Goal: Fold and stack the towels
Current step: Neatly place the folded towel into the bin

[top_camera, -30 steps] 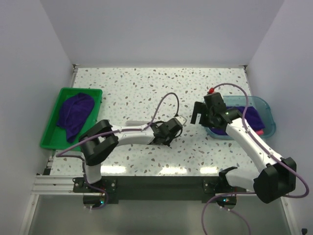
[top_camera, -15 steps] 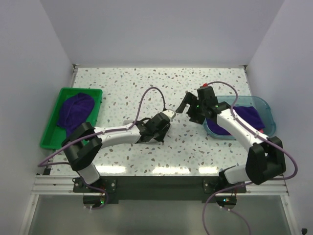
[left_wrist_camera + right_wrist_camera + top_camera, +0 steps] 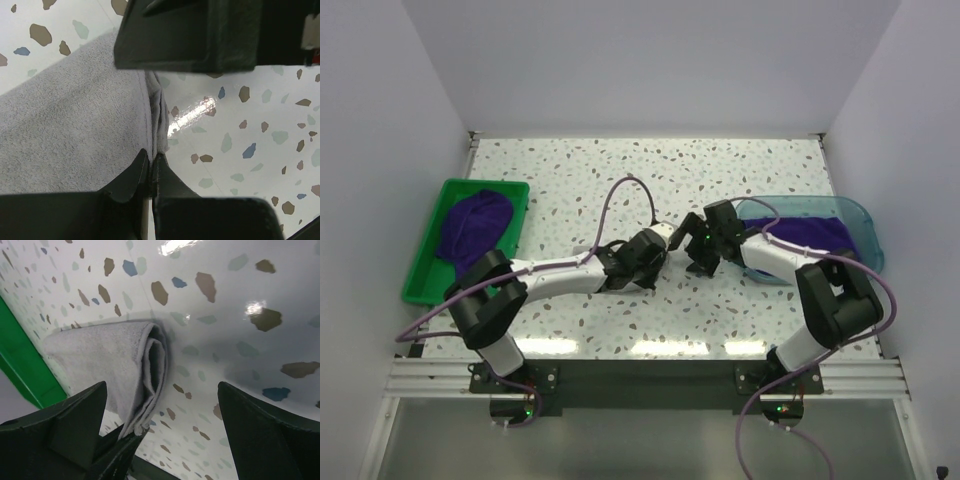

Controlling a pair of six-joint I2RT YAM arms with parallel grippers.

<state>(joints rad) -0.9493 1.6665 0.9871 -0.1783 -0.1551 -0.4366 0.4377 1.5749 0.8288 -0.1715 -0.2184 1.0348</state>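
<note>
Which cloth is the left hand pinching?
Find the middle of the speckled white table. There the left hand pinches a folded pale grey cloth towel. The other towels are dark purple, in the green plastic bin and the translucent teal tray.

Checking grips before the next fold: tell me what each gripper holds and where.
The left gripper pinches the grey towel at its folded edge; the right gripper is open, holding nothing.

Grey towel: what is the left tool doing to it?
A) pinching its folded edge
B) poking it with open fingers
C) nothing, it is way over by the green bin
A: the left wrist view shows the left tool shut tight on the folded edge of the grey towel.
</note>
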